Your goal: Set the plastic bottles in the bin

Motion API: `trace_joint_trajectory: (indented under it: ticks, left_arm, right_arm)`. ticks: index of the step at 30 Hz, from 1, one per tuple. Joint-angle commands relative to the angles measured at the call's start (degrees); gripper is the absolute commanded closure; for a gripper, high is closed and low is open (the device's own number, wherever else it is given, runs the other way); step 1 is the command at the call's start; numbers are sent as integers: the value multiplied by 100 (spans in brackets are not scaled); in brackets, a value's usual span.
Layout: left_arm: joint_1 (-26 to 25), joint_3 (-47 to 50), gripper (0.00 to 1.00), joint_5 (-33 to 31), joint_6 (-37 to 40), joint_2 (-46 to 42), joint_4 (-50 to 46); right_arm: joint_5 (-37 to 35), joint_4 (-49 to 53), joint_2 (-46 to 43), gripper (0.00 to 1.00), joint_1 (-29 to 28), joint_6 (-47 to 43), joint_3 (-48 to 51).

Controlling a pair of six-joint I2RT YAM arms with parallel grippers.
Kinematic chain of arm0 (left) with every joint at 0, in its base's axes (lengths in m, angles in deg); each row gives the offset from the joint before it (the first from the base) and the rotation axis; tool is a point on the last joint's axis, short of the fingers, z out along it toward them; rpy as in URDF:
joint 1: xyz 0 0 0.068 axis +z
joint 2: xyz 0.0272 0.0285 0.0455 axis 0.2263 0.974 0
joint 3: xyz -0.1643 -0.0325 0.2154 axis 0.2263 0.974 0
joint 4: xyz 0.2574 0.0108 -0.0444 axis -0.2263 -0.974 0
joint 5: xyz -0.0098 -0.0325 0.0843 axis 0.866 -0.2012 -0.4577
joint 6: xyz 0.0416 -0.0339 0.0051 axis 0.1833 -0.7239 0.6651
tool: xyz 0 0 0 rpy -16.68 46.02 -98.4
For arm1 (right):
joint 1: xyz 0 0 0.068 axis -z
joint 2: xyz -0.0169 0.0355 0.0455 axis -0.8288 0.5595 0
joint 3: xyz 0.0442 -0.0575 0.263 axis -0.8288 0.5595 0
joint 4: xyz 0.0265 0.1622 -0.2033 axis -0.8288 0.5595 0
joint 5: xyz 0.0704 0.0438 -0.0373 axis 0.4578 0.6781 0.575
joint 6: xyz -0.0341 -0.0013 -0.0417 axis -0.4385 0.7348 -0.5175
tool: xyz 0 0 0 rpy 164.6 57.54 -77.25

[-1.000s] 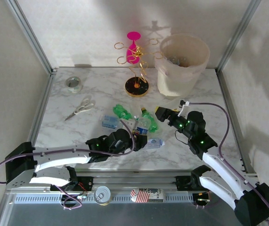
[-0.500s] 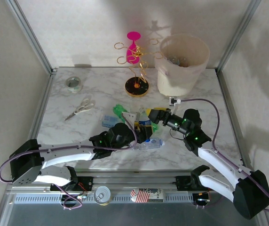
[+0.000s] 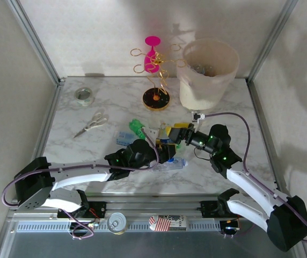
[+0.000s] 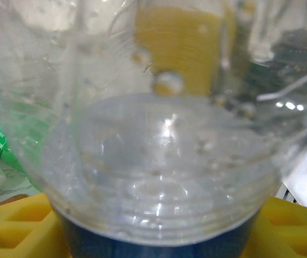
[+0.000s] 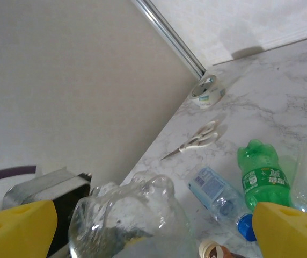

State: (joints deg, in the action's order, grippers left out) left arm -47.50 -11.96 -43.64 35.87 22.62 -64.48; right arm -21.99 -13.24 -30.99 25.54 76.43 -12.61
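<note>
The left gripper [image 4: 153,232] is clenched on a clear bottle [image 4: 159,134] — its yellow fingers [image 4: 19,228] sit on either side of the dark blue end, and the ribbed body rises right in front of the left wrist camera. In the top view this bottle is at the middle of the table [image 3: 116,107], where the two arms meet. The right gripper [image 5: 151,224] is spread wide, with the bottle's rounded end between its fingers and a clear gap on one side, so it grips nothing. On the table to the left lie a green bottle [image 5: 261,174] and a blue-labelled bottle [image 5: 210,188], just beside each other. Another clear bottle [image 3: 172,163] lies on the near side. The bin [image 3: 207,91] stands at the far right — well apart from the grippers. Scissors [image 5: 194,141] and a tape roll [image 5: 206,90] lie far left.
</note>
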Motion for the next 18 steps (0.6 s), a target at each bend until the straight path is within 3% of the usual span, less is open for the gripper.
trace_joint_trajectory:
  ticks: [1, 9, 18]
  left_arm:
    - [46, -252, 40, 347, 298, -48, -4]
    - [47, -248, 41, 1059, 657, -257, 15]
    - [46, -80, 35, 827, 627, -491, 5]
  right_arm:
    - [270, 130, -76, 6, -66, -299, -153]
    - [332, -22, 144, 11, -95, -361, -155]
    - [51, -93, 71, 43, -94, -284, -61]
